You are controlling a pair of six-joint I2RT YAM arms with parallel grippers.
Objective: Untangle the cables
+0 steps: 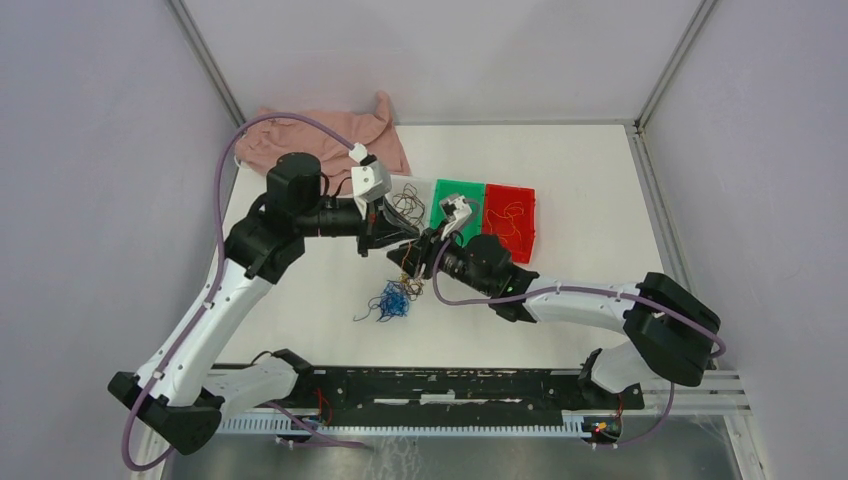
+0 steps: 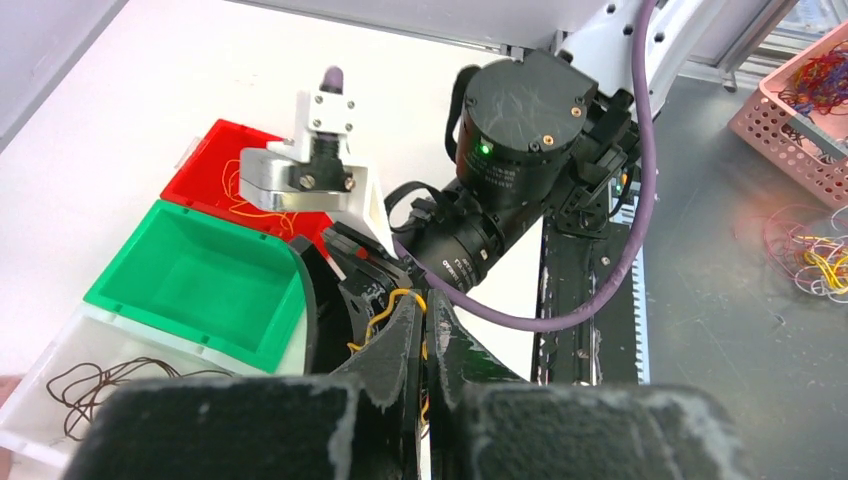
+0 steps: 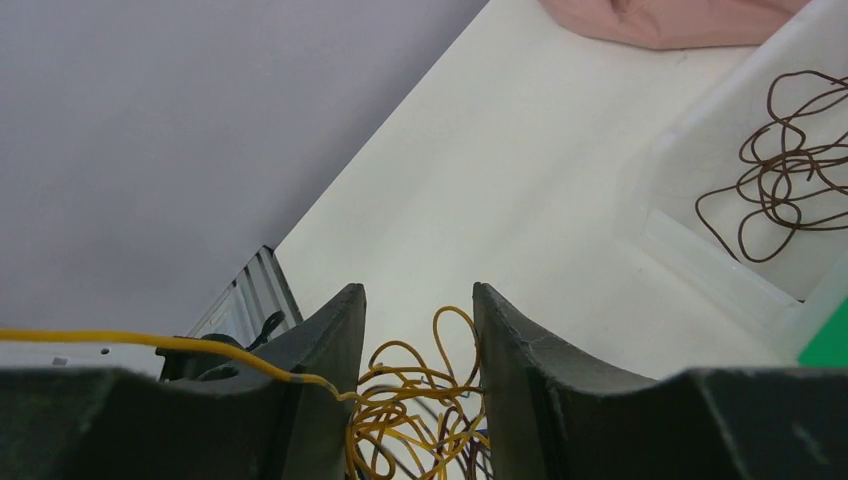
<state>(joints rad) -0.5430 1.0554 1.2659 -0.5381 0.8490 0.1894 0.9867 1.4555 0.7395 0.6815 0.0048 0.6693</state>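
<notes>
Cables on white tabletop; walls grey, perhaps lilac.

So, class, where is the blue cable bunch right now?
In the top view, the blue cable bunch lies on the table, just left of the right arm and nearer the bases than the green bin.

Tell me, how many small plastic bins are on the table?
3, in a row: a clear plastic bin holding dark brown wire on the left, a green bin, seemingly empty, in the middle, a red bin with yellow wire on the right. None seems hidden.
</notes>
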